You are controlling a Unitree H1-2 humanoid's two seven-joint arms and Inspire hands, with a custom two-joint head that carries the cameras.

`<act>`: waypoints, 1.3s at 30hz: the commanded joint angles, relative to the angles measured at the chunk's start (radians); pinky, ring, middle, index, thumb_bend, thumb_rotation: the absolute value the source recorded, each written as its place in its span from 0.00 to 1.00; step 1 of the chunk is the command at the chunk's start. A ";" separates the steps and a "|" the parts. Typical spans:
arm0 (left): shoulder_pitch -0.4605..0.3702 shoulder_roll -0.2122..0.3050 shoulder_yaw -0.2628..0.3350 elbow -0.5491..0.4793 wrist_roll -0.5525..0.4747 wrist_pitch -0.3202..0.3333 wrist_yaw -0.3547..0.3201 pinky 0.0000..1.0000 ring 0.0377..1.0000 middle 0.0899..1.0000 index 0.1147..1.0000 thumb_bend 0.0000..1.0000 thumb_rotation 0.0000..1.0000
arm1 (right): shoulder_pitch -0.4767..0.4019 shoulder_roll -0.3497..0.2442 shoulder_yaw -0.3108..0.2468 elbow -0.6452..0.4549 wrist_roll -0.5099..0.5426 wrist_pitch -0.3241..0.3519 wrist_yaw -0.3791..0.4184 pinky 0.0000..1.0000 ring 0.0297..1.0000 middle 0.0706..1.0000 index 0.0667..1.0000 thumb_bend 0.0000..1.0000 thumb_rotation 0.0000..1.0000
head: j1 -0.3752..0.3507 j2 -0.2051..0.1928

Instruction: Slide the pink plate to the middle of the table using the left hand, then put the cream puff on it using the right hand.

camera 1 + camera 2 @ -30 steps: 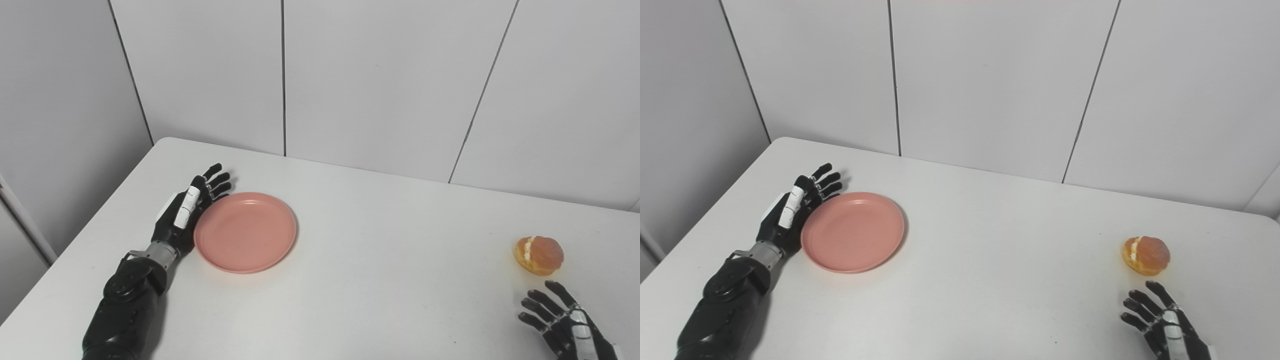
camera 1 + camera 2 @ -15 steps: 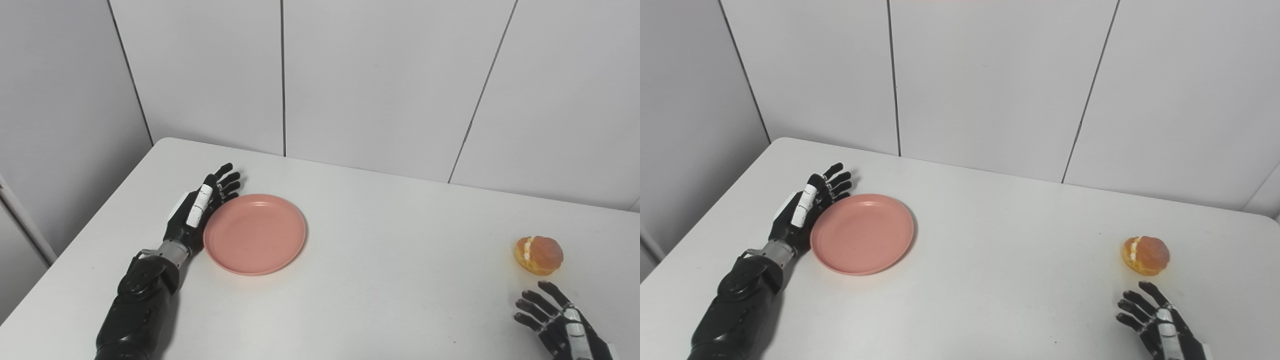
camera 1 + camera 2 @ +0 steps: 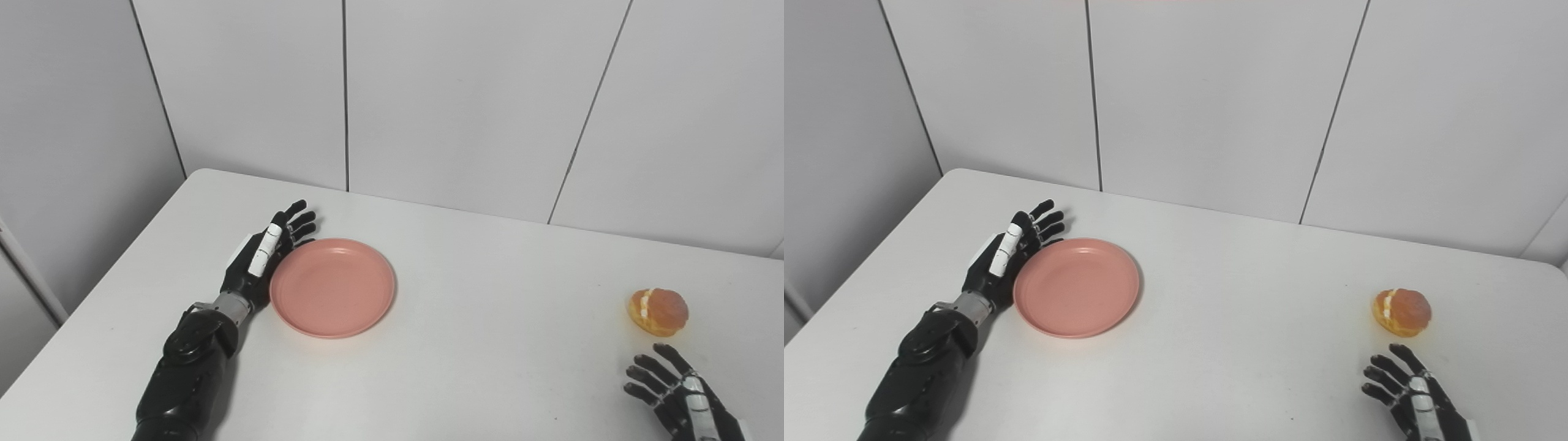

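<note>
A round pink plate (image 3: 332,286) lies flat on the white table (image 3: 478,343), left of centre. My left hand (image 3: 264,254) is open, its fingers stretched straight, with the palm side pressed against the plate's left rim. A golden-brown cream puff (image 3: 659,312) with a white cream seam sits near the table's right side. My right hand (image 3: 680,398) is open with spread fingers, low at the bottom right, just in front of the puff and not touching it.
Grey wall panels stand behind the table's far edge. The table's left edge runs diagonally close beside my left forearm (image 3: 187,361). Bare tabletop lies between the plate and the puff.
My left hand has pushed the pink plate to the right, toward the table's middle. My right hand has drifted slightly left and down; the cream puff has stayed in place.
</note>
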 commanded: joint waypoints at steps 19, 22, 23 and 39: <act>0.006 -0.075 -0.042 -0.060 0.002 0.093 -0.004 0.87 0.90 0.87 0.87 0.75 0.81 | 0.016 0.042 0.044 -0.055 -0.042 0.069 -0.036 0.67 0.70 0.70 0.79 0.78 0.70 | -0.116 0.021; 0.012 -0.090 -0.049 -0.089 0.023 0.104 0.028 0.85 0.89 0.86 0.87 0.75 0.81 | 0.012 0.057 0.052 -0.053 -0.058 0.066 -0.048 0.67 0.70 0.70 0.78 0.78 0.69 | -0.162 0.023; 0.015 -0.098 -0.050 -0.103 0.029 0.113 0.043 0.86 0.88 0.85 0.86 0.75 0.81 | 0.010 0.061 0.056 -0.051 -0.066 0.062 -0.050 0.67 0.70 0.70 0.78 0.78 0.68 | -0.173 0.023; 0.034 -0.189 -0.058 -0.185 0.052 0.191 0.137 0.91 0.89 0.87 0.88 0.73 0.81 | -0.004 0.129 0.122 -0.068 -0.169 0.071 -0.095 0.66 0.69 0.70 0.84 0.82 0.73 | -0.371 0.041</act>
